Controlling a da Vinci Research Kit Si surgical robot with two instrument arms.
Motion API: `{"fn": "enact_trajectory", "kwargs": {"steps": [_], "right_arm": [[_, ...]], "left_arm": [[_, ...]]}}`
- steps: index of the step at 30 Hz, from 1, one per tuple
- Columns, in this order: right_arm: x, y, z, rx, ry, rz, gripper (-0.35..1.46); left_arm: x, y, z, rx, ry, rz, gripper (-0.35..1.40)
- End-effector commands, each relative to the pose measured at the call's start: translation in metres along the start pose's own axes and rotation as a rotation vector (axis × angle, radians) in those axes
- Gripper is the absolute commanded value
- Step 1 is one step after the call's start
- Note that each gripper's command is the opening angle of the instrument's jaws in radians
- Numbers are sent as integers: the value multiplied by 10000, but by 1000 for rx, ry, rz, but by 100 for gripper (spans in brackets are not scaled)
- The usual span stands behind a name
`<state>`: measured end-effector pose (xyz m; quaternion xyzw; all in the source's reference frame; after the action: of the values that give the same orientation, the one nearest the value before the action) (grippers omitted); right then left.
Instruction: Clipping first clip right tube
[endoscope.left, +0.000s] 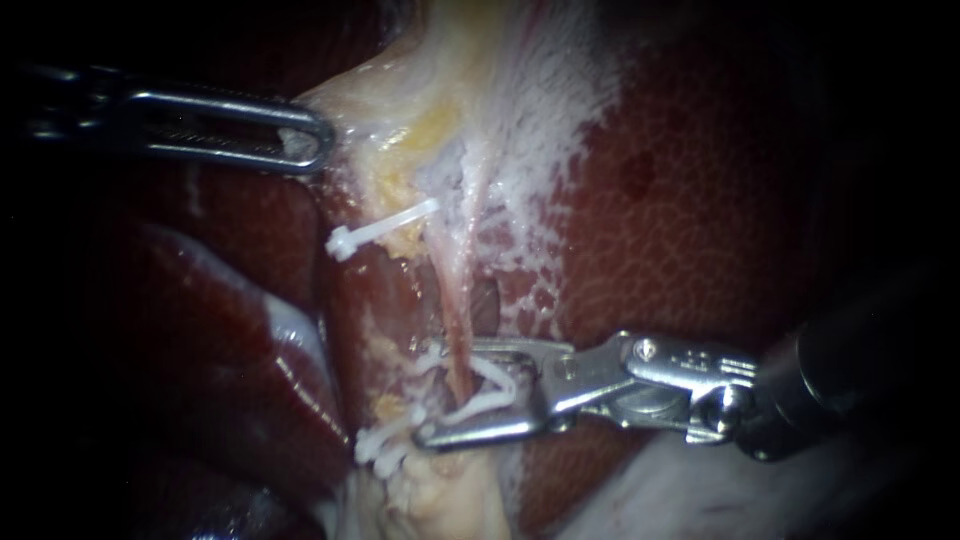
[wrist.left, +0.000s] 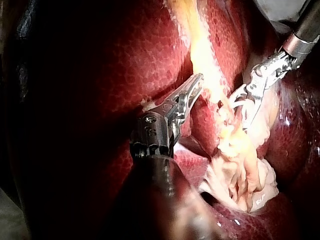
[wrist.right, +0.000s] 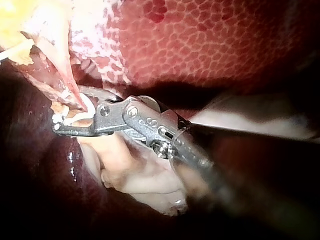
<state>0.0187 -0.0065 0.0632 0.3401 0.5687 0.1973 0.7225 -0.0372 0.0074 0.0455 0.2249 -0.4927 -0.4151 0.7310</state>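
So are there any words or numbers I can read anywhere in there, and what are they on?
None can be read.
Right instrument, jaws open, holding a white clip: tiny marks on its metal, too small to read.
Left instrument, jaws shut on pale tissue: tiny marks too.
Other clips, tube, liver: no text.

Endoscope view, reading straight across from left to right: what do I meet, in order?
Left instrument shut on pale tissue → white clip → tube, straddled lower down by the right instrument, which holds a loaded clip → liver.
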Motion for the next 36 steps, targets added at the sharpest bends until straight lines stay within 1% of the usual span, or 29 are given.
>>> {"fn": "enact_trajectory", "kwargs": {"steps": [1,7,12,27,28,30,31,32,34,36], "right_arm": [[-1,1,-1,-1,0,5,48],[-5,5,-4,-1,-1,20,45],[-11,6,-4,1,-2,29,43],[-12,8,-4,0,-2,46,36],[-12,8,-5,0,-2,46,33],[-11,9,-5,0,-1,70,21],[-11,10,-6,0,-1,76,7],[-11,12,-7,-1,0,89,-11],[-11,16,-9,0,0,100,-34],[-13,21,-12,1,-1,106,-35]], "left_arm": [[0,0,0,0,0,0,-32],[0,0,0,0,0,0,-32],[1,0,1,0,0,0,-32],[1,1,1,0,0,0,-32],[1,1,1,0,0,0,-32],[1,1,1,0,0,0,-32],[1,1,1,0,0,0,-32],[1,1,1,0,0,0,-32],[1,1,2,0,0,0,-32],[1,1,2,-1,0,0,-32]]}}
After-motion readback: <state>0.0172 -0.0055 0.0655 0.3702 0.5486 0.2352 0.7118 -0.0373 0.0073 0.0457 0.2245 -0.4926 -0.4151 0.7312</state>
